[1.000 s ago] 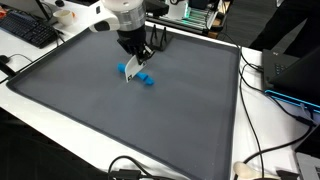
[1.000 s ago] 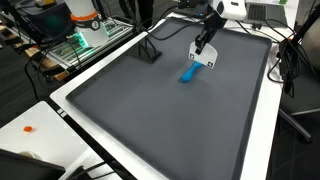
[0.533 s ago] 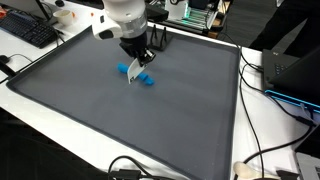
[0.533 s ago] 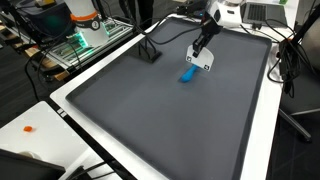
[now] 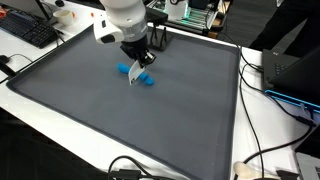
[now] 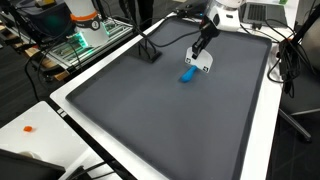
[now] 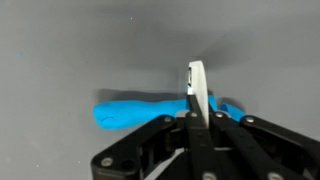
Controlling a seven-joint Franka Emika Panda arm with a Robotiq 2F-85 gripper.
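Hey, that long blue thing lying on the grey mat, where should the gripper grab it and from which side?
Probably around its middle, coming straight down from above. The blue piece lies flat on the mat and is long and slim, so the jaws should close across its narrow width, one finger on each long side. The gripper is shut right over it, so it would need to open first.

A bright blue lump [image 7: 140, 110], long and uneven, lies flat on the grey mat [image 7: 60, 40], running from 9 o'clock to 3 o'clock in the wrist view. In an exterior view it [image 5: 148, 81] sits toward 12 o'clock of the mat's middle. A thin white strip [image 7: 197, 85] stands upright on edge over its 3 o'clock end, pinched in the closed gripper [image 7: 197, 118].
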